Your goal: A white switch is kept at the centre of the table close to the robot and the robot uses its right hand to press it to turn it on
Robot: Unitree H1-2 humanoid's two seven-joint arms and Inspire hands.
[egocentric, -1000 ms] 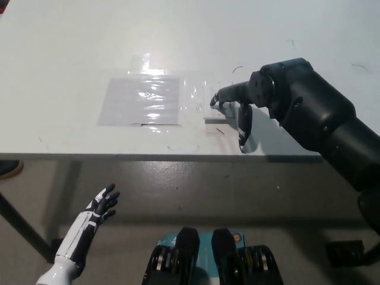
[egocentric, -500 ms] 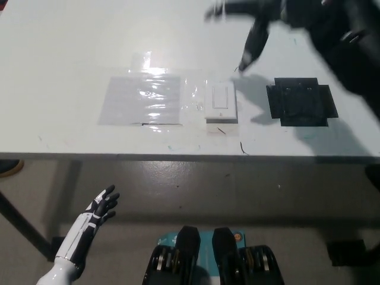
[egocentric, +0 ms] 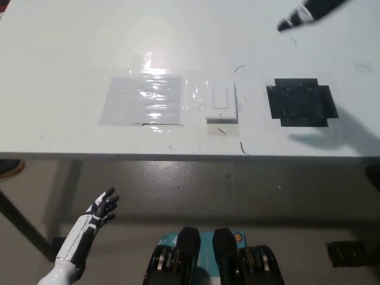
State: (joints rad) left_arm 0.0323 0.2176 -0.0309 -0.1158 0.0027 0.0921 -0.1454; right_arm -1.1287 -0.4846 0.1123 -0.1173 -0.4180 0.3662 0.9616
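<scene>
At the lower left we see the white left hand [egocentric: 100, 209], with dark fingers spread apart and holding nothing, hanging below the table edge over the grey floor [egocentric: 196, 196], which looks like smooth, scuffed concrete.

Above it runs the wide pale table [egocentric: 71, 47], flat and matt, with a few small pen marks and scratches on its top. Left of centre a rectangular sheet of clear glossy plastic film [egocentric: 141, 100] is taped flat to the surface; it wrinkles slightly and throws back bright glare from the light overhead.

Just right of that sheet, touching its crinkled edge, lies the white rectangular plastic switch [egocentric: 221, 101], a raised wall plate with a narrow upright rocker in its middle. It sits near the centre of the table, close to the front edge, and nothing is touching it.

Further right, well apart from the switch, we find a flat black cross-shaped plate [egocentric: 301, 102] with a square middle panel and short tabs on each side, lying flush on the table. A soft shadow falls across the tabletop beside and below it.

At the top right corner only a blurred tip of the black right hand [egocentric: 301, 14] enters the view, raised well clear of the switch; we cannot tell how its fingers are set.
</scene>
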